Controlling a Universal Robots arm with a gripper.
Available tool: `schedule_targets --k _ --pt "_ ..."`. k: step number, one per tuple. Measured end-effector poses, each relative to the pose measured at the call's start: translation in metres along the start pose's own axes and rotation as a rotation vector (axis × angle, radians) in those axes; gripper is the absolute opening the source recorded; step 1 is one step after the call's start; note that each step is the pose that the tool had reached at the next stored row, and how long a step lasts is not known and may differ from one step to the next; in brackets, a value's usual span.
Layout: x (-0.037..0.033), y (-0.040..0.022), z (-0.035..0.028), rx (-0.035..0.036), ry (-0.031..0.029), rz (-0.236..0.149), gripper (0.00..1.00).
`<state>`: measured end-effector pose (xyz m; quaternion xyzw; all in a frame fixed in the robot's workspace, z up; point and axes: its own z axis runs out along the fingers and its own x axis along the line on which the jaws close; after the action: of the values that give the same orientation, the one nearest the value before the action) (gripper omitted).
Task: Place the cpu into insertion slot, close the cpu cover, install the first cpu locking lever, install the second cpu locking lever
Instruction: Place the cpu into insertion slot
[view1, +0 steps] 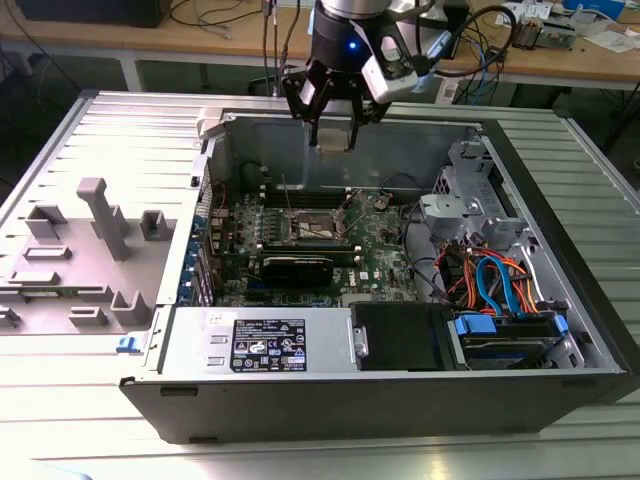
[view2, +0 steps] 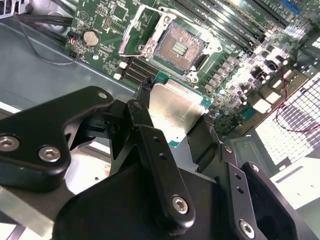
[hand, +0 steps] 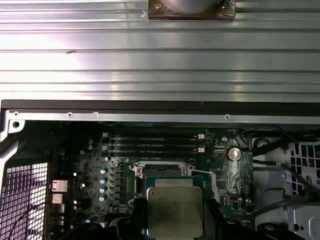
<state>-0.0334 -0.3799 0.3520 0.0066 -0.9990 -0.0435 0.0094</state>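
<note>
Jaws tight around the cpu (view2: 173, 113)

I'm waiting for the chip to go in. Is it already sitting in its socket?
No: in the second wrist view the tool holds the cpu clear of the board, and the insertion slot is bare.

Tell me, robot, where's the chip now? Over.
Gripper shut on cpu, above the case. Slot below, uncovered, cover swung up. Nothing seen between.
</note>
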Motion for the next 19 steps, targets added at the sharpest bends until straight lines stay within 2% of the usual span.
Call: schedule_targets --k 9,11,17,19 --pt "0.0024 -0.0087 0.0031 0.0013 0.001 -0.012 0.55" --pt "0.0032 -0.0092 0.0039 0.0032 0.0014 -0.014 0.55" --pt "0.0032 -0.0091 0.0043 0.0031 0.0012 -0.014 0.55" --pt "0.0032 -0.0094 0.0068 0.003 0.0011 -0.014 0.55"
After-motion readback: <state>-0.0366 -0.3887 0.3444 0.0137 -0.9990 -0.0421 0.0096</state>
